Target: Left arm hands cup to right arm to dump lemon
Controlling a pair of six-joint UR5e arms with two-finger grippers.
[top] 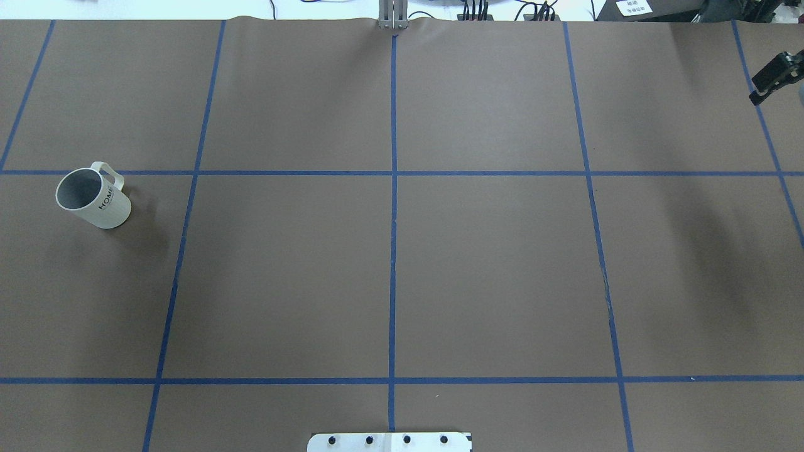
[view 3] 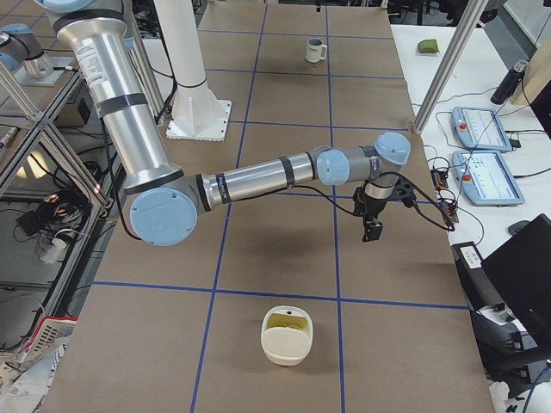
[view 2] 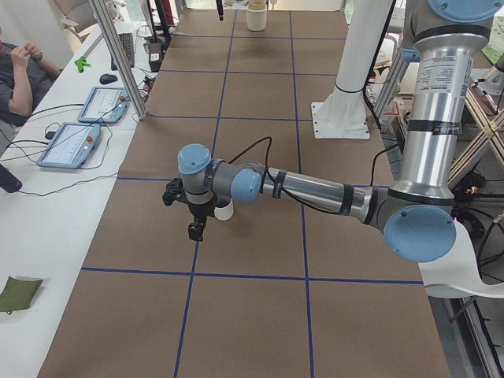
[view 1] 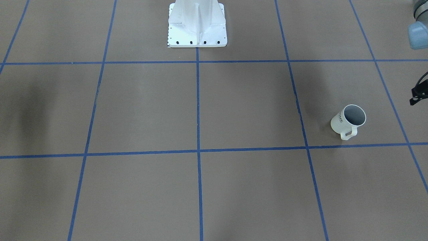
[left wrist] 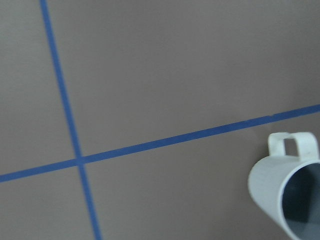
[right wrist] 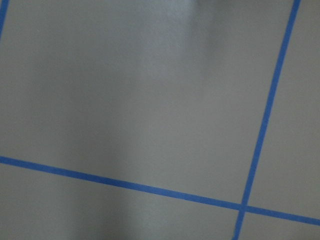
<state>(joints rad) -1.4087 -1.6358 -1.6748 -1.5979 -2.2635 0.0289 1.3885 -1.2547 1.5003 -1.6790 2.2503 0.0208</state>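
The cup [top: 94,199], a white mug lettered "HOME", stands upright on the brown table at the robot's left. It also shows in the front view [view 1: 348,121], the left wrist view [left wrist: 285,195] and far off in the right side view [view 3: 316,50]. Its visible inside is grey, and no lemon shows in it. My left gripper [view 2: 194,228] hangs close beside the cup [view 2: 224,211]; only a black edge of it shows in the front view [view 1: 418,94]. My right gripper [view 3: 372,229] hangs above the table's right part, with one black piece in the overhead view [top: 774,76]. Both are open.
A white round container [view 3: 287,335] with something yellowish inside sits at the table's right end. The white pedestal base [view 1: 197,26] stands at the robot's side. Tablets [view 2: 75,142] and a seated operator [view 2: 20,75] are beside the table's far edge.
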